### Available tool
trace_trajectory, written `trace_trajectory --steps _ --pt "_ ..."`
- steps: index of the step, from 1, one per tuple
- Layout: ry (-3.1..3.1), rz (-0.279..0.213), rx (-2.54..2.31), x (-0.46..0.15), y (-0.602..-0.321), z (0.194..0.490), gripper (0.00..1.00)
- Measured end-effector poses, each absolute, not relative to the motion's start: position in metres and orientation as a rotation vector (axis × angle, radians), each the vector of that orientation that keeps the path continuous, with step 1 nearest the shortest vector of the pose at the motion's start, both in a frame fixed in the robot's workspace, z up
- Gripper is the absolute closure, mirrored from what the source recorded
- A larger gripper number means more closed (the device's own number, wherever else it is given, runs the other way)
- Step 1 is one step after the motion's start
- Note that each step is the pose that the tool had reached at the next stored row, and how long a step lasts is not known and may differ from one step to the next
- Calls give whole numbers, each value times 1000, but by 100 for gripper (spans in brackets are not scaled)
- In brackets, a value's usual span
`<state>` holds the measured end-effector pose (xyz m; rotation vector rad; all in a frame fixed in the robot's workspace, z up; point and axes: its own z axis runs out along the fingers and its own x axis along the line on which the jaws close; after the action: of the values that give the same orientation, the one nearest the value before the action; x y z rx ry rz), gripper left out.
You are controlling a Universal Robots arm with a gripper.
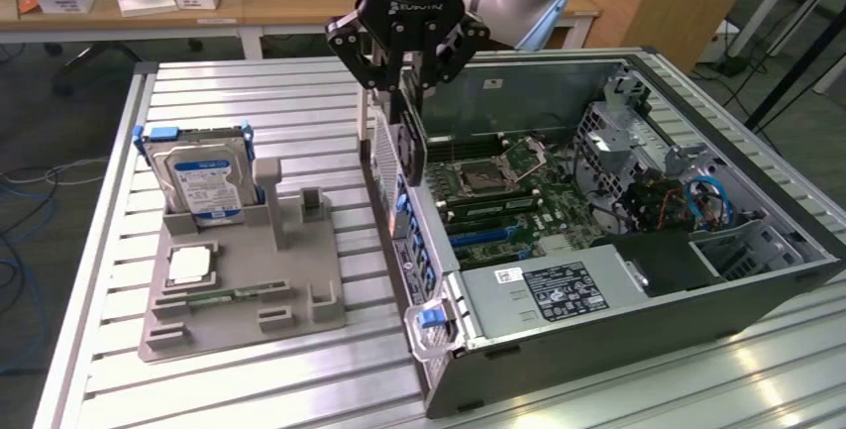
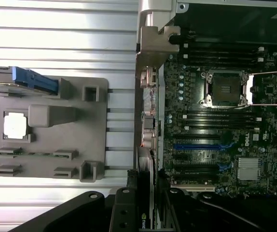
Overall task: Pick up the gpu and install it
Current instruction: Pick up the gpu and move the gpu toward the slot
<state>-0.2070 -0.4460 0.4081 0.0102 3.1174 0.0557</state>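
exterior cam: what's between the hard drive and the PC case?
In the exterior view, the gray holder's upright posts, then a narrow strip of bare slatted table before the PC case. The hard drive stands in that holder.

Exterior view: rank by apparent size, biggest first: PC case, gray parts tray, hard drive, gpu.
1. PC case
2. gray parts tray
3. hard drive
4. gpu: it hangs edge-on in the gripper, so it looks thin. Its place below the hard drive is unsure.
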Motion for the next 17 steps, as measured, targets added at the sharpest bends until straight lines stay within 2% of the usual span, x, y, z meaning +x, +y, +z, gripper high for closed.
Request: trace_trajectory --steps 17 --pt "3117 56 8 -179 -446 408 74"
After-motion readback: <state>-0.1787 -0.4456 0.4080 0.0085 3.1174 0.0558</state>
